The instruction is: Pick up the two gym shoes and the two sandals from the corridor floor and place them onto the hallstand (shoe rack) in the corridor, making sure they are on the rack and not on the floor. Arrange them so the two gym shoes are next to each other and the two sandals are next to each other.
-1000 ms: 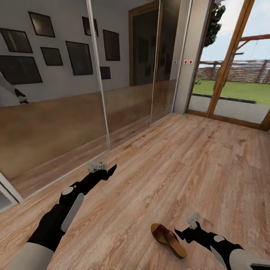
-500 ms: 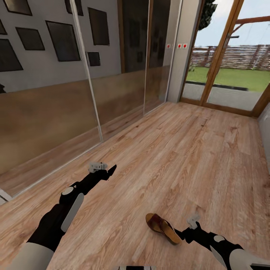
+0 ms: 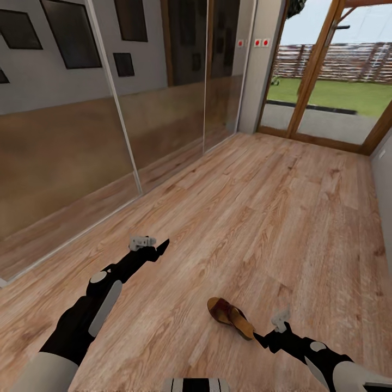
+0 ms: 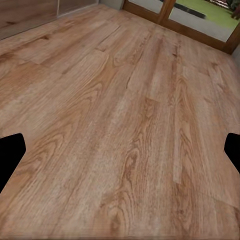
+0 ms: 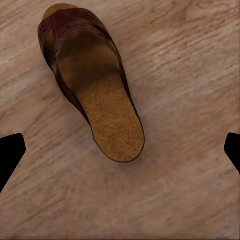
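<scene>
One sandal is lying flat on the corridor floor, just ahead of the right gripper, fingers apart, gripping nothing. Probably light, stiff-soled; I'd be pinching the sole sidewalls mid-length. Left gripper is hovering, also spread.

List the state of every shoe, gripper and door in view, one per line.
sandal: lying sole-down on the corridor floor, not gripped.
left gripper: open, empty, above bare floor.
right gripper: open, empty, beside the sandal's heel.
glass doors: closed.
</scene>
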You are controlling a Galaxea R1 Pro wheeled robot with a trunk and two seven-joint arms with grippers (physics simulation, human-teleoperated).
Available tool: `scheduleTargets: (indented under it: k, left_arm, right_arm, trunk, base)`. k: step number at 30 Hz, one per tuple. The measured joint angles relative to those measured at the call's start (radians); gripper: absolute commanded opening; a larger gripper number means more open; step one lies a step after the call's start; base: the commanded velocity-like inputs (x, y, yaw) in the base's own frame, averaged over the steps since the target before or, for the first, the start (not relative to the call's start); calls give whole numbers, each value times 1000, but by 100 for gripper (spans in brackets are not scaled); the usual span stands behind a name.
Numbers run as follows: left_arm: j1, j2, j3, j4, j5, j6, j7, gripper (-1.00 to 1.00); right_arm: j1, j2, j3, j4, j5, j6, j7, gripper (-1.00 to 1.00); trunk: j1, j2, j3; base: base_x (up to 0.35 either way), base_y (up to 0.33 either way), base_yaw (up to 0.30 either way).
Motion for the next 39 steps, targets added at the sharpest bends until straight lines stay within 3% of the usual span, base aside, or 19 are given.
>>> scheduleTargets:
  k: [4,9,23,39]
  left_arm:
    - [0,0,0,0,0,0,0,100]
    - [0,0,0,0,0,0,0,100]
    - [14,2,2,-6,1,0,0,100]
    - [14,1,2,-6,0,0,0,100]
  right_arm:
    - [0,1,0,0,0,0,-1,100]
    - [0,1,-1,0,-2,0,-2,100]
    - [-3,5,0,-3,4,0,-2,100]
    - [-3,6,2,-3,5,0,0,100]
  trunk:
    - [2,-1,-16]
    - [2,-1,-19]
    - [2,-1,-20]
    - [2,-1,-20]
  base:
    - [0,0,-2]
    - [0,0,0]
    - [6,0,0]
    - [160,54,0]
